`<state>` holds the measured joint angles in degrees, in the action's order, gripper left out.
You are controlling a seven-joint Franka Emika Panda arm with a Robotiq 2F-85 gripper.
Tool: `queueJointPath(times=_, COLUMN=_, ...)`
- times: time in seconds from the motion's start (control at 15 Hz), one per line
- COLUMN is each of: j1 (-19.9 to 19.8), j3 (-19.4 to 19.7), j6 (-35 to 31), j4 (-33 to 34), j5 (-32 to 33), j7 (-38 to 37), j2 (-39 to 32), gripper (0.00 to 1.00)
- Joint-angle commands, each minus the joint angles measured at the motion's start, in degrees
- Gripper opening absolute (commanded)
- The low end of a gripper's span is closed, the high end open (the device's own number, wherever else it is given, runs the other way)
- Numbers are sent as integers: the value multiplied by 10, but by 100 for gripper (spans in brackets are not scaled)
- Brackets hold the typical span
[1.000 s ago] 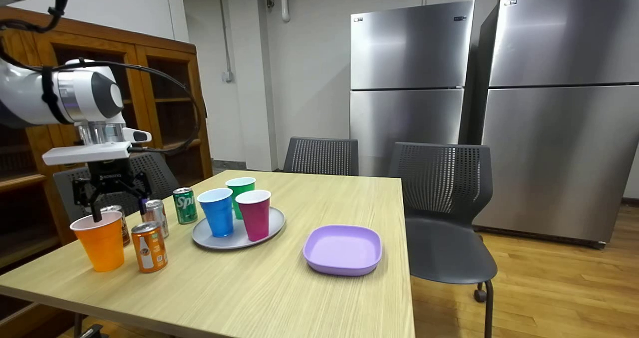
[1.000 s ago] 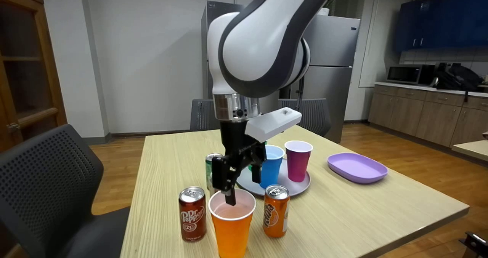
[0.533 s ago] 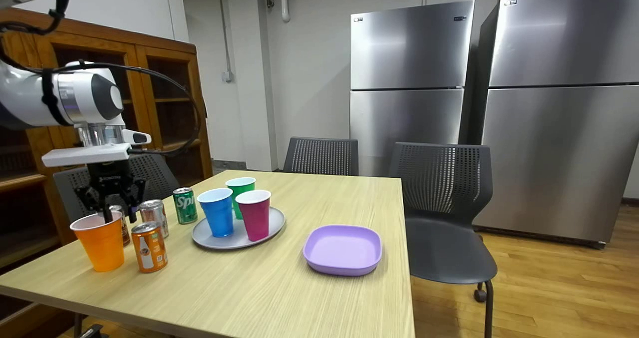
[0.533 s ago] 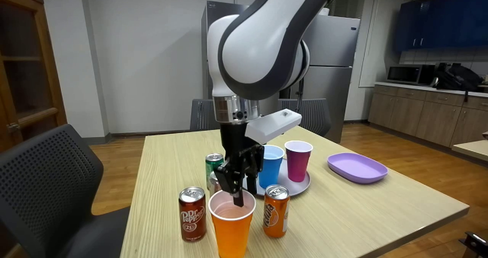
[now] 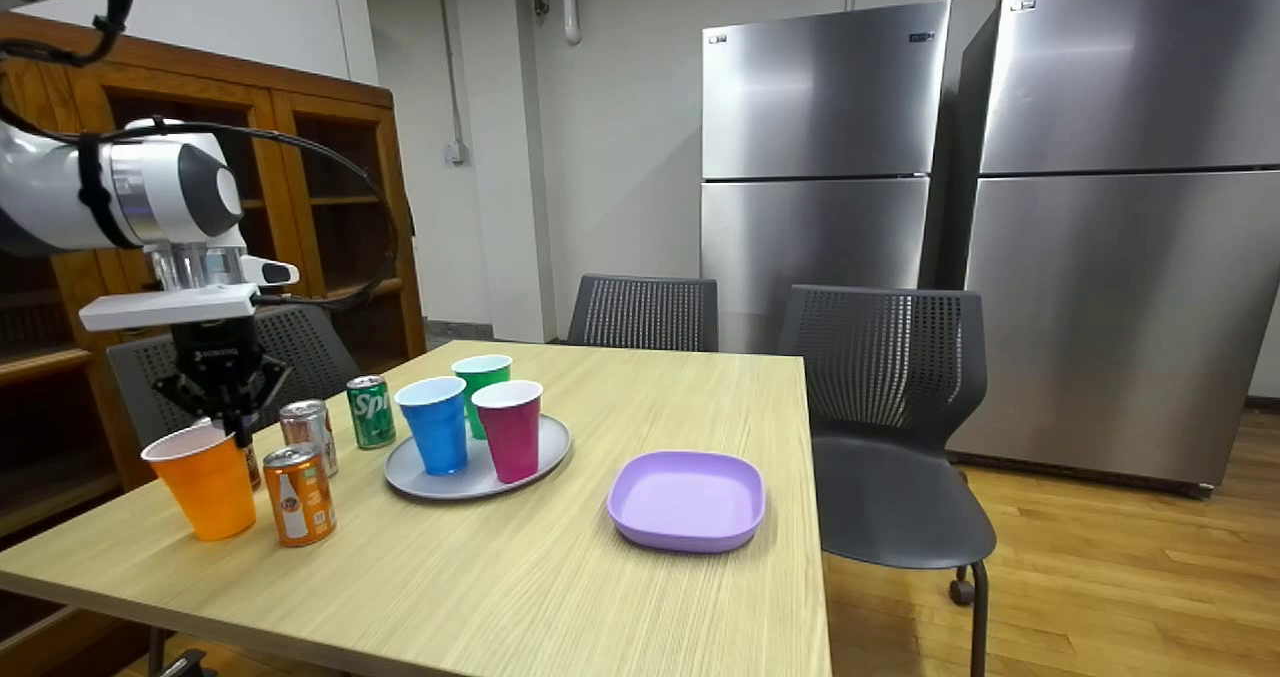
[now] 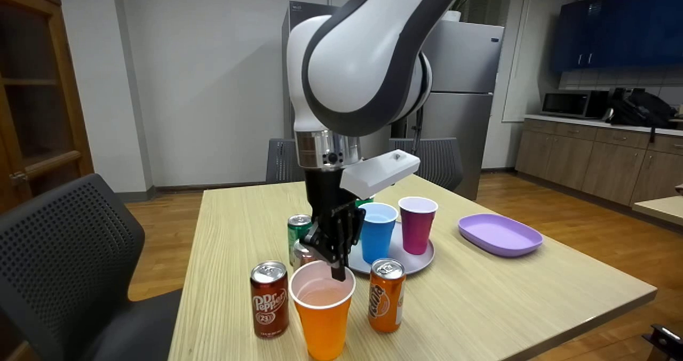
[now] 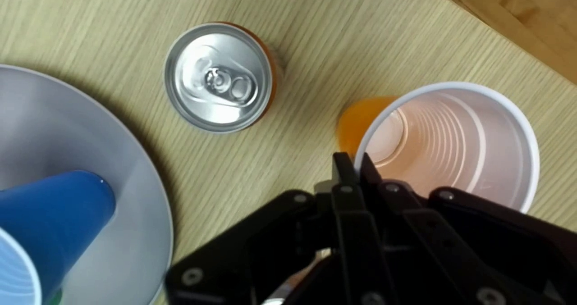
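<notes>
Wood and glass form the cabinet [image 5: 335, 232], leftmost in an exterior view; on the pale, grained bench [image 5: 560, 582] stands a tapered orange plastic cup [image 5: 206, 494], rim pinched in the narrow-set tool [image 5: 240, 435]; then a metal can [image 5: 300, 502], round gray plate [image 5: 552, 454], lilac tray [image 5: 686, 502], steel fridges [image 5: 815, 247].

Steel refrigerators [image 5: 820, 187] and dark chairs [image 5: 890, 497] stand before a pale wall [image 5: 630, 157].

Wrist view close over black two-fingered hand [image 7: 357, 165], facing down, exterior views farther, facing across shared pale wood-grained bench [image 5: 480, 577]
</notes>
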<state>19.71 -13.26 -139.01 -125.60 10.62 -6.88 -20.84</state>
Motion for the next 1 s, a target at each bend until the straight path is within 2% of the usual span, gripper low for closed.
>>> queueJointPath(times=0.0, j1=12, j3=6, j6=18, j4=-4, j5=13, j7=-19, j2=32, gripper=1)
queueJointPath(times=0.93, j1=-9, j3=7, j6=12, j4=-71, j5=60, j7=-94, j2=210, gripper=1)
